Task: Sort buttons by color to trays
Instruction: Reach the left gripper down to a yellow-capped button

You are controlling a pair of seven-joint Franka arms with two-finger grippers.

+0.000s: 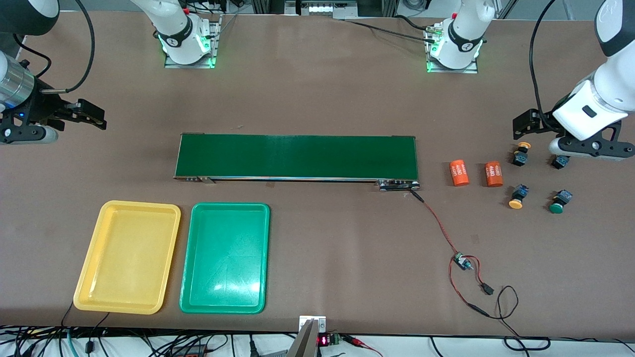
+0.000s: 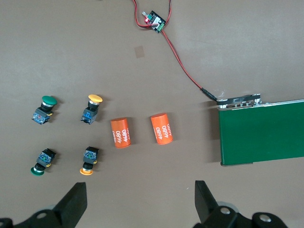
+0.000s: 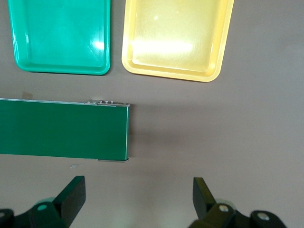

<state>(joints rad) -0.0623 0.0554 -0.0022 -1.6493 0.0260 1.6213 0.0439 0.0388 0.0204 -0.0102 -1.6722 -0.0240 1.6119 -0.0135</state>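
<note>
Four buttons lie at the left arm's end of the table. The two nearer the front camera are a yellow one [image 1: 517, 197] [image 2: 91, 108] and a green one [image 1: 559, 202] [image 2: 43, 108]. Farther off lie a second yellow one [image 1: 521, 153] [image 2: 89, 160] and a second green one [image 1: 560, 161] [image 2: 42, 161], which my left hand partly covers in the front view. My left gripper [image 1: 533, 126] [image 2: 140, 199] hangs open and empty over bare table beside them. The yellow tray [image 1: 128, 257] [image 3: 175, 38] and green tray [image 1: 224, 258] [image 3: 61, 35] lie side by side, both empty. My right gripper [image 1: 92, 116] [image 3: 137, 197] is open over the right arm's end.
A long dark-green belt [image 1: 297, 156] [image 2: 261, 130] [image 3: 61, 128] crosses the middle of the table. Two orange cylinders [image 1: 459, 172] [image 1: 493, 174] lie between its end and the buttons. A red-and-black cable with a small board [image 1: 461, 261] runs from the belt toward the front camera.
</note>
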